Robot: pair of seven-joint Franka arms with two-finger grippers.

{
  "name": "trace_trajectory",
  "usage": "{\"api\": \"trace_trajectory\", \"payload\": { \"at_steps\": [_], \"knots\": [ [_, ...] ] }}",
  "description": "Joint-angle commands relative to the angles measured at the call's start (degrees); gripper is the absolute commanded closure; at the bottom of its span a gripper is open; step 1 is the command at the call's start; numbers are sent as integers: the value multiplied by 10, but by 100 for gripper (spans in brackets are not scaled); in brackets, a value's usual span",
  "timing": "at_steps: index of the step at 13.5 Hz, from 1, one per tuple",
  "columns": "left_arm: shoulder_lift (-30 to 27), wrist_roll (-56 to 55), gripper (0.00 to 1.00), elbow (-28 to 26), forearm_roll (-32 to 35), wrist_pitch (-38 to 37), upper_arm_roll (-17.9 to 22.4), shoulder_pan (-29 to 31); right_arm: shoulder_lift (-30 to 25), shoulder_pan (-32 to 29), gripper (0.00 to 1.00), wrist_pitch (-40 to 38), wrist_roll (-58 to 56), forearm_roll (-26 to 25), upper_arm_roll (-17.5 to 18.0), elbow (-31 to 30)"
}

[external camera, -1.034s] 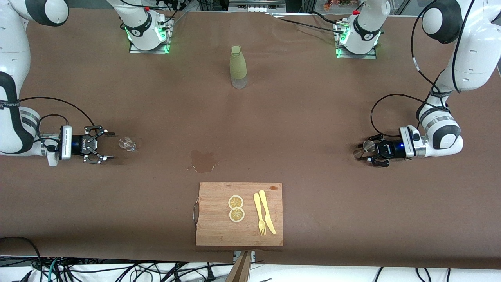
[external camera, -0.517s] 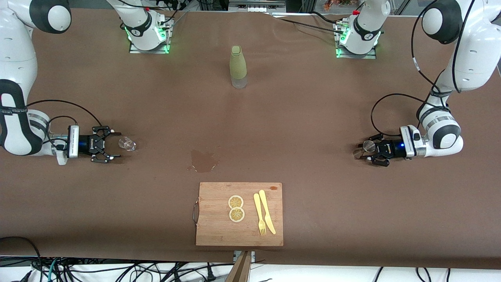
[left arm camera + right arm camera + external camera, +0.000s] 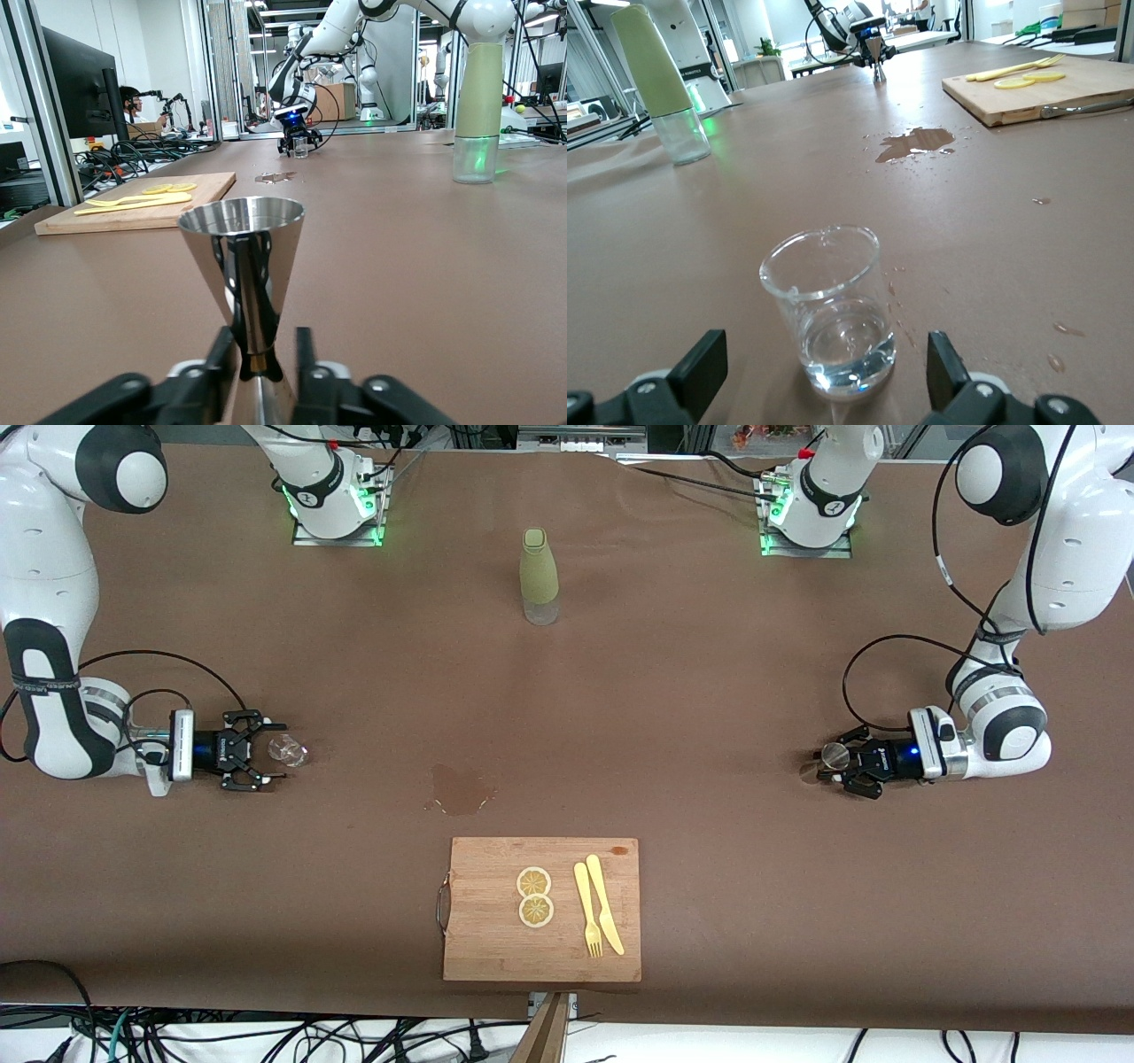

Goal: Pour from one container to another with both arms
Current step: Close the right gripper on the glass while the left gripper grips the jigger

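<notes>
Brown table (image 3: 709, 691) with bottle (image 3: 539, 577), glass cup (image 3: 288, 751), puddle (image 3: 459, 789), cutting board (image 3: 496, 948).

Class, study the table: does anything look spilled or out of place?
Yes. A puddle of liquid lies on the bare table, farther from the front camera than the cutting board, with stray droplets near the glass cup.

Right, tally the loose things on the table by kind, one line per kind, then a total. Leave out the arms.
Pouring containers: 2, jigger in the left gripper, glass cup by the right gripper
Bottles: 1, green bottle
Cutting boards: 1, cutting board
Lemon slices: 2, and
Cutlery: 2, fork, knife
Total: 8
</notes>
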Motion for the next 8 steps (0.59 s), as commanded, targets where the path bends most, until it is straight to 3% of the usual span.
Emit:
{"api": "trace_trajectory", "payload": {
  "at_steps": [1, 8],
  "knots": [
    [6, 75, 100, 5, -6, -8, 4, -3, 8, 5, 0, -5, -9, 24, 2, -2],
    [-17, 32, 100, 7, 1, -37, 6, -3, 16, 20, 0, -4, -9, 55, 5, 0]
  ]
}}
